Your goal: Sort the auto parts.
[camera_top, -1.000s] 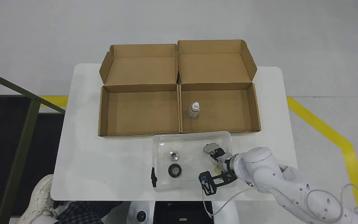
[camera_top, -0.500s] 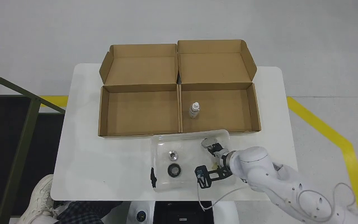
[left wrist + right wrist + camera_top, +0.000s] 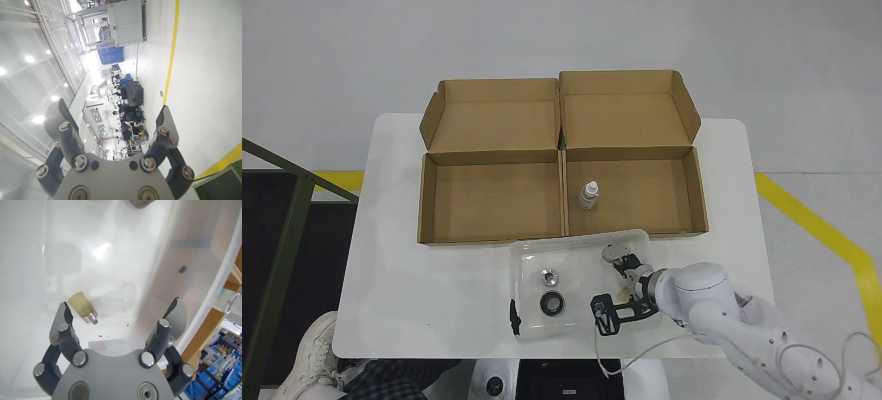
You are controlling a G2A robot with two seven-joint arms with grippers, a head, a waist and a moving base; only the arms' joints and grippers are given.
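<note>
The right pincer (image 3: 121, 301) is spread wide and holds nothing, above a clear tray (image 3: 160, 256). A small stud (image 3: 83, 310) lies on its side on the tray floor below, near one finger (image 3: 66, 315) in the wrist view. Its long axis slants across the gap, with the yellowish rubber end out past the fingertip and the threaded metal tip pointing back toward the pincer's base.

Seen from above, the tray (image 3: 532, 255) sits at the near edge of the desk (image 3: 402, 280). The pincer (image 3: 622, 262) is over its right half, and a nut (image 3: 551, 277) and a black ring (image 3: 556, 304) are in its left half. Behind the tray stand two open boxes. The left box (image 3: 492, 205) holds nothing, and the right box (image 3: 642, 195) has a small bottle (image 3: 589, 194) upright by its left wall.

The left pincer (image 3: 112, 103) is also spread wide and holds nothing, pointing off into the hall.
</note>
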